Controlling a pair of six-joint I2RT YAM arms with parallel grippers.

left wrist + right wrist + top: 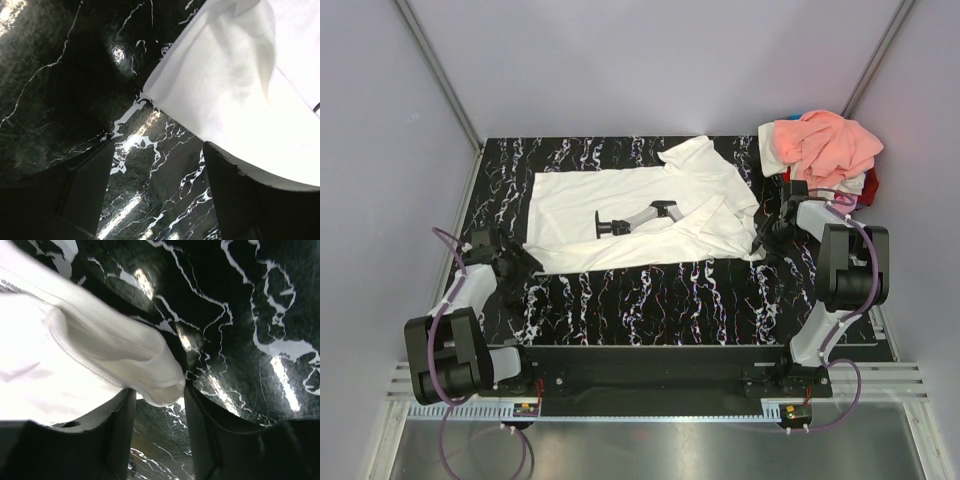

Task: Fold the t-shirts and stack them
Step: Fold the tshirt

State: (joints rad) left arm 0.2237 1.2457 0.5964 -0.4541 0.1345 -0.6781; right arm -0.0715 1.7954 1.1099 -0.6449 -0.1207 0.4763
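The white t-shirt (580,200) is lying spread on the black marbled tabletop (650,295), with the left jaws hovering open at its near-left corner and the right jaws standing apart around its near-right hem fold, perhaps touching it.

Overexposed white t-shirt (235,85), glare on table (131,144)

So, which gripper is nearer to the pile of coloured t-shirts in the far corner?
Right. The right gripper sits just in front of the pile, at the white t-shirt's right edge; the left gripper is across the table, at its near left corner.
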